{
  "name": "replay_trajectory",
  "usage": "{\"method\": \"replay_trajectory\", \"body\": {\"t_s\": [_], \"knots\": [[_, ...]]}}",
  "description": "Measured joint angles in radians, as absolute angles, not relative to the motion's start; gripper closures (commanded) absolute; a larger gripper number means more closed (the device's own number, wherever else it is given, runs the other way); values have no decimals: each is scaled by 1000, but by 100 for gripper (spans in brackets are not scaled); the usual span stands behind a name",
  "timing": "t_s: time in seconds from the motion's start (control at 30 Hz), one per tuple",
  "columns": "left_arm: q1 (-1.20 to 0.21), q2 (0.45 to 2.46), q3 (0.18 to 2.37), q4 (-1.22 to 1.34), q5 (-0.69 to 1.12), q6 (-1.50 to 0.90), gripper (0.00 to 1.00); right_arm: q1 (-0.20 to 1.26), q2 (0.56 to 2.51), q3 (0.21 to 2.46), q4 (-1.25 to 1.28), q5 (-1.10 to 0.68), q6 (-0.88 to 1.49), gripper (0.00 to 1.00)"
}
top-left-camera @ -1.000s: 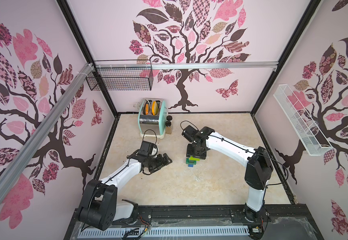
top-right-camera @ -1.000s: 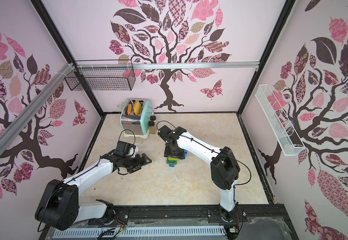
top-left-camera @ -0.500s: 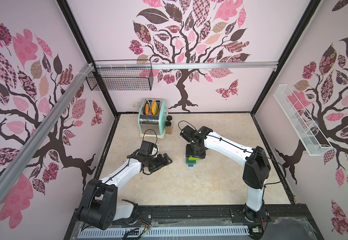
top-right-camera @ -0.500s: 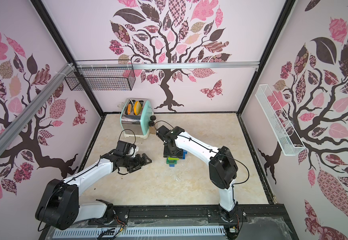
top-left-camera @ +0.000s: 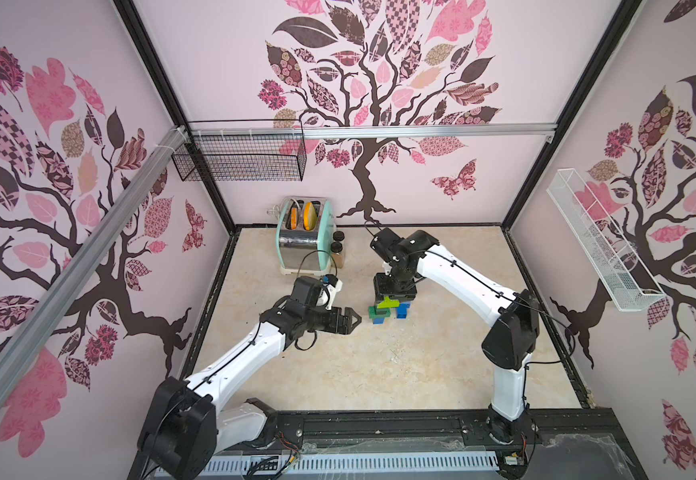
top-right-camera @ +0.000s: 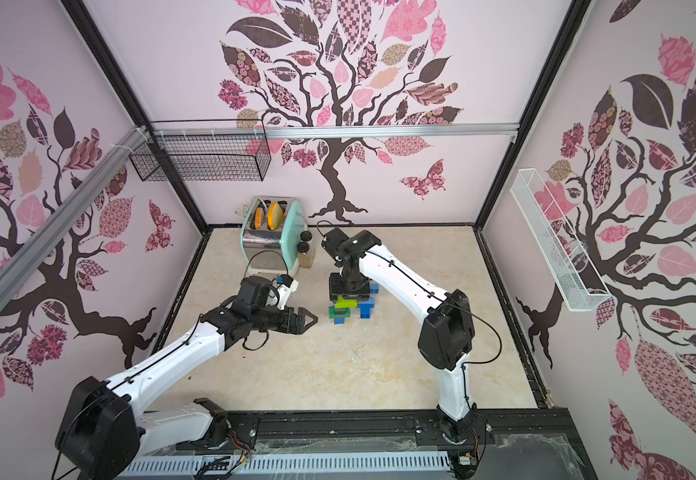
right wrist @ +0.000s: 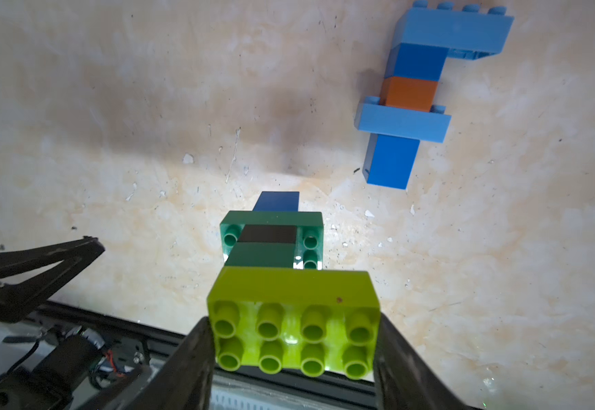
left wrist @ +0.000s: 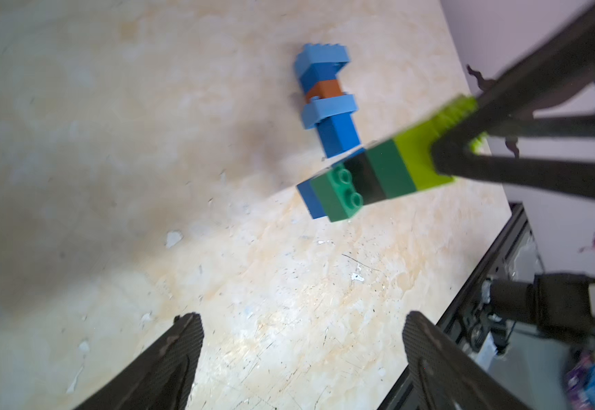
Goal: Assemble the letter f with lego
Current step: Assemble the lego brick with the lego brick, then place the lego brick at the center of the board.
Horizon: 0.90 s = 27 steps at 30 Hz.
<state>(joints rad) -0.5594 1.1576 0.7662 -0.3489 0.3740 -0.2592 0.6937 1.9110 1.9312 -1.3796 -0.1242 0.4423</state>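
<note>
Farther back, toaster [top-left-camera: 300, 245] and jars [top-left-camera: 337, 248] stand apart from lego [top-left-camera: 384, 304].

The left hand [left wrist: 301, 319] holds its two dark fingers wide apart and empty over a scuffed beige table [left wrist: 129, 149]. Ahead of it, the right hand [left wrist: 459, 124] clamps the lime oblong plastic brick [left wrist: 418, 156] that ends a blue, green and black studded brick stack [left wrist: 360, 181]. Beyond the stack lies a blue and orange-brown brick assembly [left wrist: 328, 103].
</note>
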Motion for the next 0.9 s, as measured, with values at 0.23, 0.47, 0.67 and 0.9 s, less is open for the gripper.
{"method": "replay_trajectory", "body": {"t_s": [0.23,0.47,0.67,0.9], "knots": [[-662,1014,690,-261,324,39,10,685,1762,1880,-1415,-258,355,42],[-693,1016,709,-272,316,187,11,690,1702,1821,-1428,-361,291,42],[-709,1039,778,-279,350,233,15,690,1678,1797,-1428,-403,268,42],[-712,1082,800,-320,422,246,18,690,1678,1797,-1428,-420,264,42]]}}
